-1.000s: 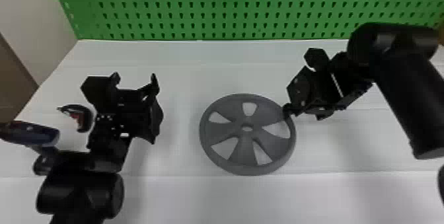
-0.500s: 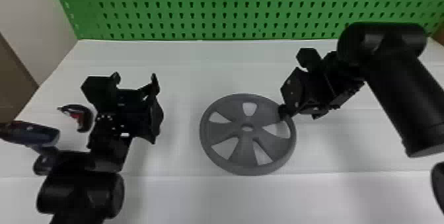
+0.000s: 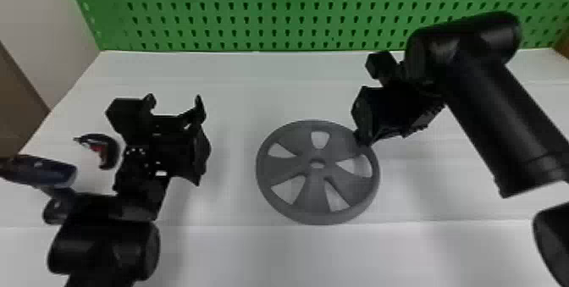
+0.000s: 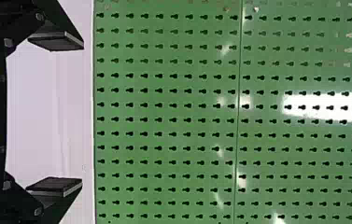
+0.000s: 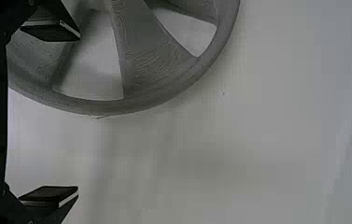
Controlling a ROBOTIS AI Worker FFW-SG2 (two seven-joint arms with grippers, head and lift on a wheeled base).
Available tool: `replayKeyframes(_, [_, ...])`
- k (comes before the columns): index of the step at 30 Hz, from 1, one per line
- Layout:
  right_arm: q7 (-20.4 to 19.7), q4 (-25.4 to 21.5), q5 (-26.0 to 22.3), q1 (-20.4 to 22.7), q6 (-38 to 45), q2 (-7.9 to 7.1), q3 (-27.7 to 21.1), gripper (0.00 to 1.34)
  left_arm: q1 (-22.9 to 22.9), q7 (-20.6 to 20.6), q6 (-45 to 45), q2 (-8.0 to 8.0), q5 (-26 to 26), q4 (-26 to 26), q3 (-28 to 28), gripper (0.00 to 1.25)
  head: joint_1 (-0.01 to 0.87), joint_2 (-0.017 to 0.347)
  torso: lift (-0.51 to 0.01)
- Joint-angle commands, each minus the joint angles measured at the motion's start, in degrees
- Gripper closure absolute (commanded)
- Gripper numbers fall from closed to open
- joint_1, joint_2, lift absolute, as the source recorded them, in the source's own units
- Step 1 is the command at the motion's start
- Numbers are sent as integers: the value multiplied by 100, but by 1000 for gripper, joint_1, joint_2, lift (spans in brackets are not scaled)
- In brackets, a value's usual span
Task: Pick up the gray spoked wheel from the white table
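In the head view, the gray spoked wheel is lying flat on the white surface, near the middle, its five openings showing the surface through them. Taking the green pegboard as 12 o'clock, the right pincer is hovering over the wheel's rim at about 2 o'clock from the hub. In its wrist view the two flat fingers are standing wide apart; one is overlapping the wheel, the other is sitting over bare surface, and the rim is running through the gap between them, nearer the first. The pincer is pinching nothing; whether the overlapping finger is touching the wheel, I cannot tell. The left pincer is hanging well apart from the wheel, at about 10 o'clock from it, its fingers spread wide and empty. A red and black tool is lying at about 8 o'clock from the left pincer.
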Motion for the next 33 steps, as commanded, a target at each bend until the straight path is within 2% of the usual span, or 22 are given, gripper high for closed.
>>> replayKeyframes(1, [-252,-136,2,54,-195,28,188,134,13,0,6,0,-6,0,-5,237,770,44,-98])
replayKeyframes(3, [-586,-154,-262,62,-239,37,179,134,4,0,15,0,-6,0,-5,237,770,44,-98])
replayKeyframes(6, [-2230,-119,-1615,89,-406,28,153,134,13,0,24,0,-15,0,-14,237,770,44,-98])
replayKeyframes(7, [-2616,-84,-1923,98,-459,37,144,134,13,0,24,0,-15,0,-5,237,770,44,-98])
replayKeyframes(8, [-2792,-13,-2108,98,-503,46,109,134,13,0,24,0,-15,0,-5,237,770,44,-98])
replayKeyframes(12, [-2863,286,-2538,54,-415,63,3,134,13,0,24,0,-24,0,-23,237,770,44,-98])
replayKeyframes(18, [-2950,497,-2987,27,33,81,-173,134,22,0,24,0,-24,0,-5,237,770,44,-98])
replayKeyframes(33, [-2959,549,-2670,203,33,266,-1421,134,22,0,24,0,3,0,4,237,770,44,-98])
